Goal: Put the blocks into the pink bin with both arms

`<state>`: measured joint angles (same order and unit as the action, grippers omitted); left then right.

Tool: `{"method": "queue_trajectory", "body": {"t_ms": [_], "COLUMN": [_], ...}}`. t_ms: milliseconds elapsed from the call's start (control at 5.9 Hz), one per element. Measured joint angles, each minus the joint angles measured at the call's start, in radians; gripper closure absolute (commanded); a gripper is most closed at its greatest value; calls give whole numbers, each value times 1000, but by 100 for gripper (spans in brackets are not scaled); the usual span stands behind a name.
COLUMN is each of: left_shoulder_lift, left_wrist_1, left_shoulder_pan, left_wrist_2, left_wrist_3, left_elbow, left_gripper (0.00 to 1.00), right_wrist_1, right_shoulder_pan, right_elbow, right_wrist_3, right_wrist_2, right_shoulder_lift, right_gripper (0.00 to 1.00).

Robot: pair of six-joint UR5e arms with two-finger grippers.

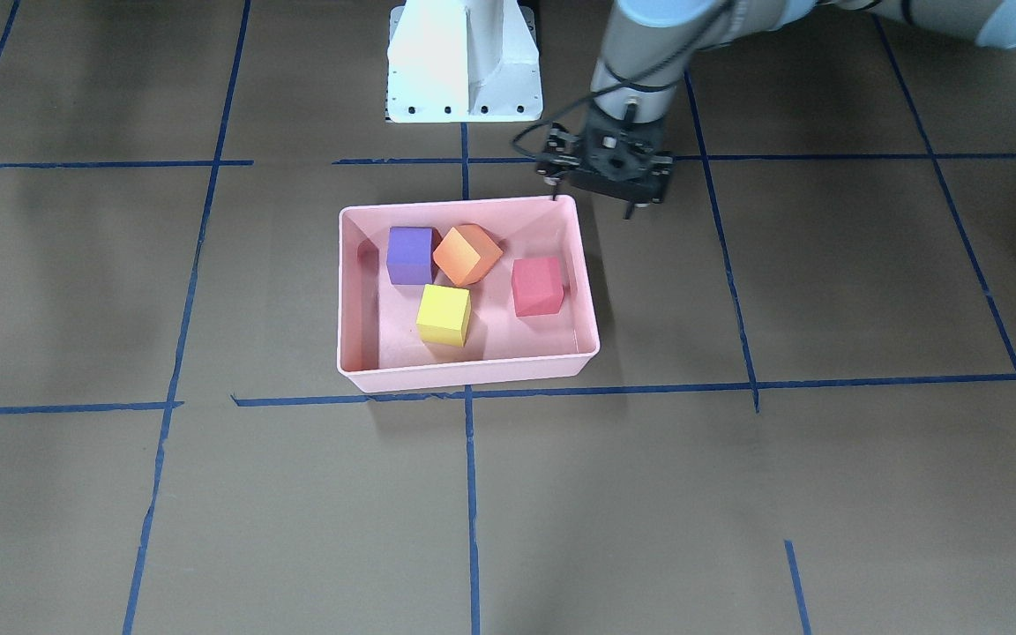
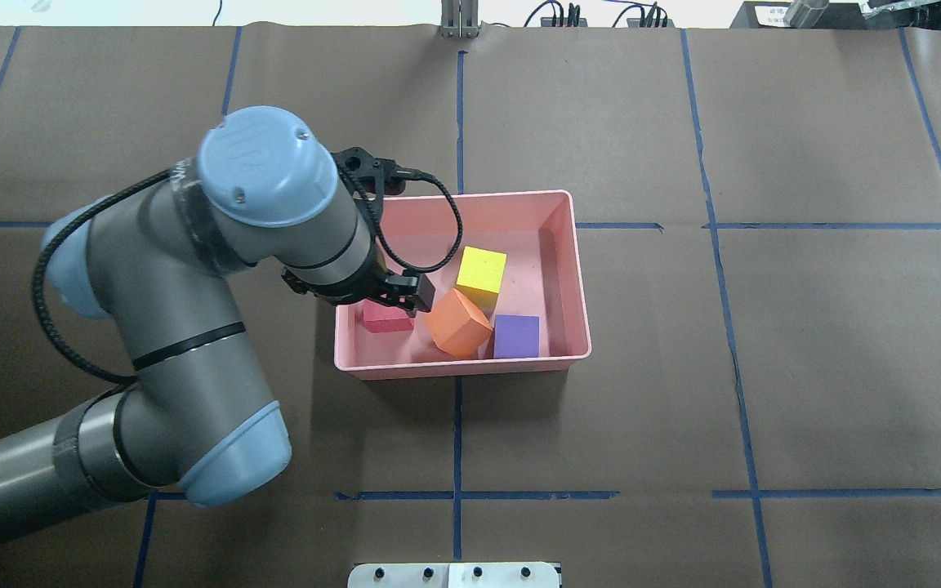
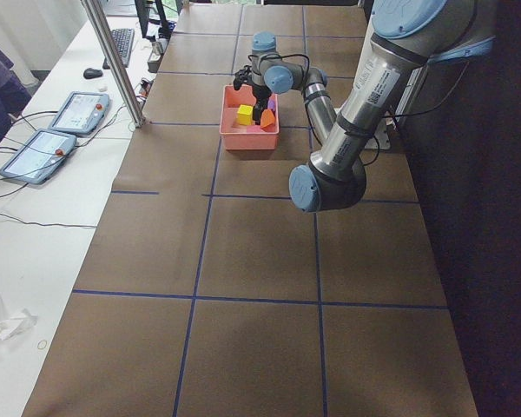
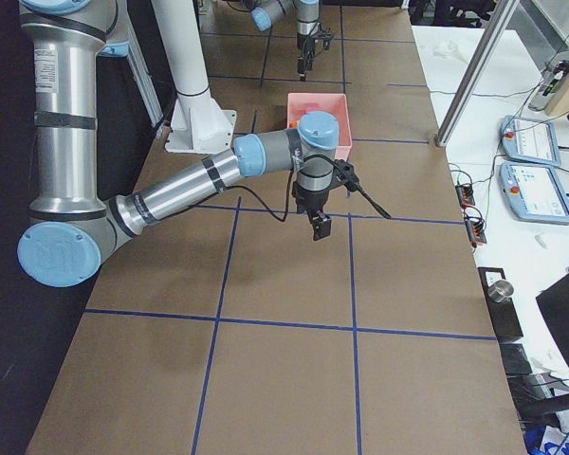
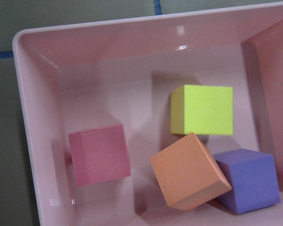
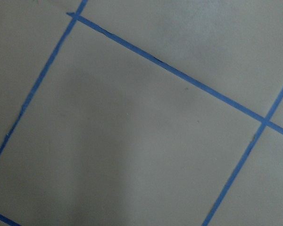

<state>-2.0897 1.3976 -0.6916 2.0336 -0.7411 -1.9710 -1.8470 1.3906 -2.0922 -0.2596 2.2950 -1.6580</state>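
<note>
The pink bin [image 1: 473, 377] stands mid-table and holds all four blocks: purple [image 1: 409, 256], orange [image 1: 466, 254] tilted on an edge, red-pink [image 1: 536, 287] and yellow-green [image 1: 444, 315]. My left gripper [image 1: 592, 198] hovers over the bin's corner by the red-pink block [image 2: 387, 318]. It looks open and empty. The left wrist view looks down on the bin [image 5: 132, 23], with the red-pink block [image 5: 100, 154] at the left and no fingers showing. My right gripper [image 4: 318, 227] hangs over bare table away from the bin, empty, and I cannot tell whether it is open or closed.
The white pedestal base [image 1: 464, 62] stands behind the bin. Blue tape lines [image 1: 471, 494] grid the brown table cover. A metal post [image 3: 113, 65] and tablets [image 3: 39, 155] stand on the white bench alongside the table.
</note>
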Motion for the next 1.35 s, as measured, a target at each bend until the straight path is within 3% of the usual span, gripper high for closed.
{"method": "queue_trajectory", "body": {"t_ms": [339, 677, 1016, 1355], "left_shoulder_lift": [177, 387, 575, 701], "left_wrist_1": [0, 10, 15, 17], "left_shoulder_pan": [-179, -455, -731, -848], "left_wrist_2": [39, 141, 242, 281], "left_wrist_3": [319, 573, 801, 906], "left_elbow": [-7, 6, 55, 73], "left_gripper": [0, 0, 0, 0], "right_wrist_1": [-1, 0, 0, 0], "right_shoulder_pan": [90, 152, 161, 162], "right_elbow": [42, 109, 117, 111], "right_wrist_3": [-86, -88, -36, -15], "right_wrist_2": [16, 31, 38, 46], "right_shoulder_lift": [-98, -128, -123, -119], "right_gripper": [1, 0, 0, 0]}}
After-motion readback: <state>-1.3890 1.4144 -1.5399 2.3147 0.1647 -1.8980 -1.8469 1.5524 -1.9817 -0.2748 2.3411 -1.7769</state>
